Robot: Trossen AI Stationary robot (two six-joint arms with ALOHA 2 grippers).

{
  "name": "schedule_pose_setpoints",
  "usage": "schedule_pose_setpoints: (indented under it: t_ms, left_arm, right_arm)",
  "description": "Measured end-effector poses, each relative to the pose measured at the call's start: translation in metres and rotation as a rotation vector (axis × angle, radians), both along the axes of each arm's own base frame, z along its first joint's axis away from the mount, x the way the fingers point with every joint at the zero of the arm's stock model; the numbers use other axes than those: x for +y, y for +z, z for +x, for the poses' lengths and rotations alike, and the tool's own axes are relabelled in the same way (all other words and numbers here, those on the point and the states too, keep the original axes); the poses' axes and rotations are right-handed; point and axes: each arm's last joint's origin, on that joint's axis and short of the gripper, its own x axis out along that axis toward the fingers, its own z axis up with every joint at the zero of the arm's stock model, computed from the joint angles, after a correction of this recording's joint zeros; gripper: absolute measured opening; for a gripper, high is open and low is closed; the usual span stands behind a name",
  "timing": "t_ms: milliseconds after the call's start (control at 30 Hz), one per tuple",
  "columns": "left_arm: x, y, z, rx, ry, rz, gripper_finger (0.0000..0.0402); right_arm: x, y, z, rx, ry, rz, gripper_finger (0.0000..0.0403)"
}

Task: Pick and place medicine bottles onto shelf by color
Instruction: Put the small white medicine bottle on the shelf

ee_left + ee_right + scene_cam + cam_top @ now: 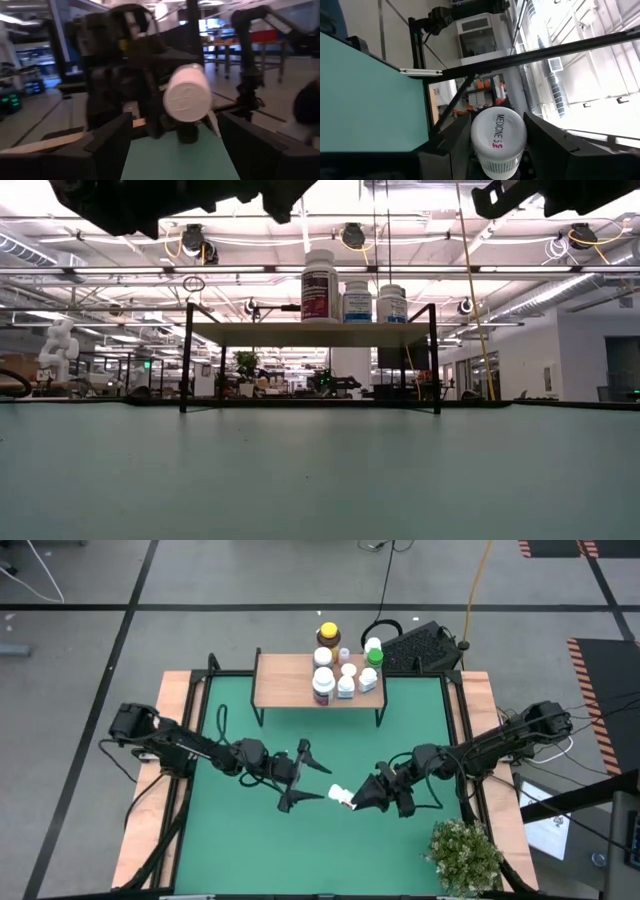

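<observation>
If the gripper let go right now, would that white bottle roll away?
Probably. The white bottle in the right gripper looks round and smooth, and it's held sideways, so it would likely roll. It seems small, plastic and light, so it probably wouldn't break.

Table mat (250, 830): matt green, smooth; rim light wood. Shelf (285, 680): pale wood board, thin black metal legs. White bottle (498, 140) in right gripper (352, 799): glossy plastic (ribbed cap edge). Gripper fingers (107, 137): matt black.
</observation>
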Motion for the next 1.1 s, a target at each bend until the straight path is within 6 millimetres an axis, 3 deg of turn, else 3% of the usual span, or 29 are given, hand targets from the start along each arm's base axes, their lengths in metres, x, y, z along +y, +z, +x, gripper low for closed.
schedule_pose_setpoints:
  t_ms: [233, 433, 867, 1100]
  left_arm:
    - [-0.012, 0.005, 0.023, -0.010, -0.069, 0.014, 0.0291]
    - [-0.018, 0.010, 0.037, 0.082, -0.104, 0.077, 0.0286]
    - [-0.014, 0.017, 0.039, 0.088, -0.101, 0.069, 0.0172]
    - [-0.005, 0.015, 0.040, 0.139, -0.108, 0.009, 0.0145]
  right_arm:
    - [0.000, -0.001, 0.000, 0.017, 0.000, 0.015, 0.0160]
    - [0.000, -0.001, 0.000, 0.022, 0.000, 0.024, 0.0160]
    - [-0.001, -0.001, 0.000, 0.046, 0.001, 0.051, 0.0160]
    - [-0.004, 0.000, 0.001, 0.100, -0.027, 0.183, 0.0174]
